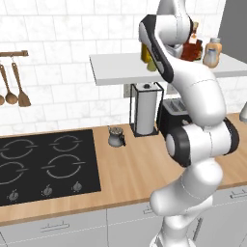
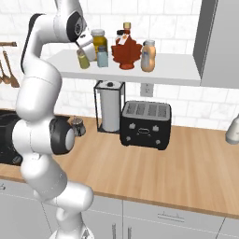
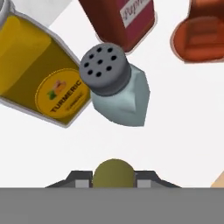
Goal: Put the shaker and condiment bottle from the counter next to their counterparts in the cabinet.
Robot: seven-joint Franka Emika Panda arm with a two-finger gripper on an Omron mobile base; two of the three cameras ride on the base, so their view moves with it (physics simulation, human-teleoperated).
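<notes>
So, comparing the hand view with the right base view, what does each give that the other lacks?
Hand view alone: the perforated dark top of the pale blue-grey shaker seen from above, and the TURMERIC label on the yellow jar.
Right base view alone: the toaster, the paper towel roll, the wooden counter, and the condiment bottle already standing on the shelf.
Both: the olive-yellow shaker in the gripper, close to the pale shaker and yellow jar.

The arm stands tall, its elbow bent. Its claw (image 2: 83,57) hangs above the cabinet (image 2: 177,70) shelf's left end, clamped on the shaker (image 2: 83,59)
</notes>
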